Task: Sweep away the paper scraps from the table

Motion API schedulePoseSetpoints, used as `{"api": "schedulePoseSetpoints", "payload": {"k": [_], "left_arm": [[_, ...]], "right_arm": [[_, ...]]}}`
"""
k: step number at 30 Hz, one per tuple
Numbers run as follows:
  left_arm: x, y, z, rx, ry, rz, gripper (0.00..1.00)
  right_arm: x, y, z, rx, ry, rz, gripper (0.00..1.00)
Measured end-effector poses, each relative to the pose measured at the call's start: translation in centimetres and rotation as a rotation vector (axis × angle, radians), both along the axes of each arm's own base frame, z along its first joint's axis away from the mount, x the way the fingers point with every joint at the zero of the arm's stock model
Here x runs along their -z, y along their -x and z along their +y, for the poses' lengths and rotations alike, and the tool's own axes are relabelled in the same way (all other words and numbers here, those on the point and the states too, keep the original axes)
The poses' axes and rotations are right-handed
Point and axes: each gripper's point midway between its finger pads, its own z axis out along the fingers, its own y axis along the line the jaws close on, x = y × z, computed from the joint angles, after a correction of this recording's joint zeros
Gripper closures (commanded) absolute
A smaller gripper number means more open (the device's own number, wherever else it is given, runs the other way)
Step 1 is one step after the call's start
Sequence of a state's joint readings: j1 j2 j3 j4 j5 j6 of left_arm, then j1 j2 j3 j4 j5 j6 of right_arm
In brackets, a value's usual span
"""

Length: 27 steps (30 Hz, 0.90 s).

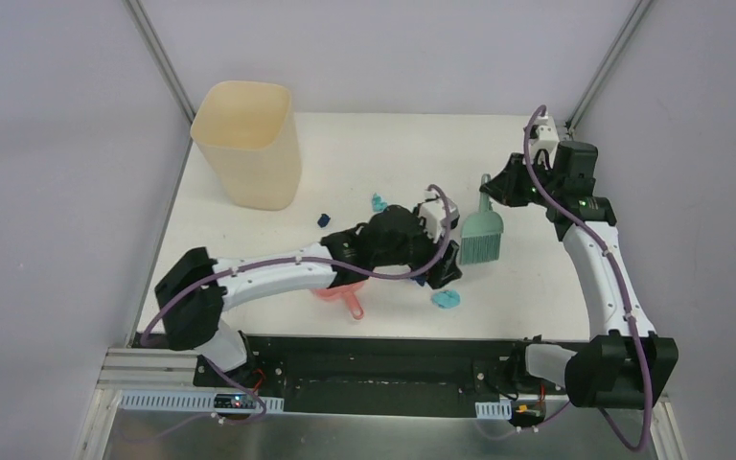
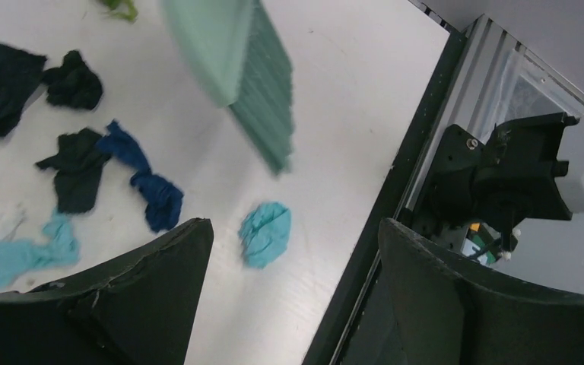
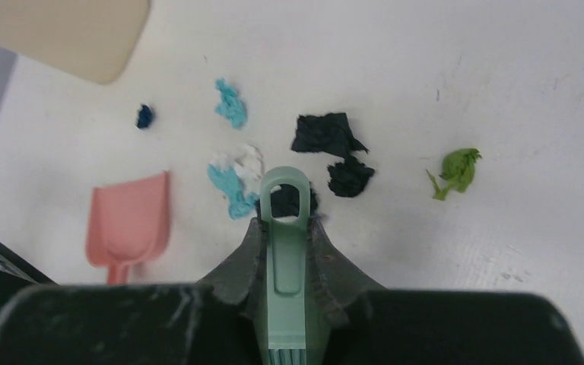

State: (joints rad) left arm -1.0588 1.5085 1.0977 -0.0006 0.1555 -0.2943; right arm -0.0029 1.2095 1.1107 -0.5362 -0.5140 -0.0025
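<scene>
Paper scraps lie in the middle of the white table [image 1: 364, 144]: black wads [image 3: 323, 135], a green one [image 3: 456, 169], a white one [image 3: 245, 158], light blue ones [image 3: 230, 104] and a dark blue one [image 3: 144, 115]. My right gripper [image 3: 285, 224] is shut on the handle of the teal brush [image 1: 482, 240] and holds it just right of the scraps. My left gripper [image 2: 295, 232] is open and empty, over the table near its front edge. A light blue wad [image 2: 266, 232] lies ahead of it, with dark blue [image 2: 148, 186] and black [image 2: 76, 167] scraps to its left.
The pink dustpan [image 1: 343, 293] lies on the table, partly under my left arm, and also shows in the right wrist view [image 3: 128, 220]. The tall cream bin [image 1: 249, 144] stands at the back left. The black front edge [image 2: 380, 205] runs close to the left gripper.
</scene>
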Motion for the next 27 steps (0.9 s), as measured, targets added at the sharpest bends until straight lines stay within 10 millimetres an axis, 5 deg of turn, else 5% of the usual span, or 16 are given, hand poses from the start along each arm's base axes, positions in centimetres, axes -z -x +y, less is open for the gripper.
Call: {"api": "schedulePoseSetpoints", "payload": {"k": [5,9,13,17,21,24,27], "left_arm": [[3.1,1.0,-4.8,0.027,-0.018,-0.051,0.17],[5.2,1.3,-5.8,0.025,-0.049,-0.078,0.16],[4.8,0.4,-5.9,-0.014,-0.039,-0.110,0.17],[4.2,0.4,-4.9,-0.034,-0.050,-0.109,0.16],[3.0,1.3,-1.2,-0.066,-0.040,-0.126,0.10],[1.0,1.4,1.9,-0.115,-0.004,-0.178,0.08],[-1.5,1.0,2.5,-0.140,0.061,-0.239,0.08]], "right_arm": [[-2.5,-0.6,1.3,0.054,-0.157,-0.021,1.00],[-3.7,-0.4,2.0,0.068,-0.243,-0.008,1.00],[-4.3,-0.1,2.5,0.067,-0.285,-0.002,1.00],[-4.4,0.2,2.5,0.069,-0.306,0.007,1.00],[-4.6,0.3,2.4,0.075,-0.320,0.009,1.00],[-4.8,0.6,2.5,0.071,-0.330,0.013,1.00],[-4.9,0.8,2.6,0.075,-0.348,0.029,1.00]]}}
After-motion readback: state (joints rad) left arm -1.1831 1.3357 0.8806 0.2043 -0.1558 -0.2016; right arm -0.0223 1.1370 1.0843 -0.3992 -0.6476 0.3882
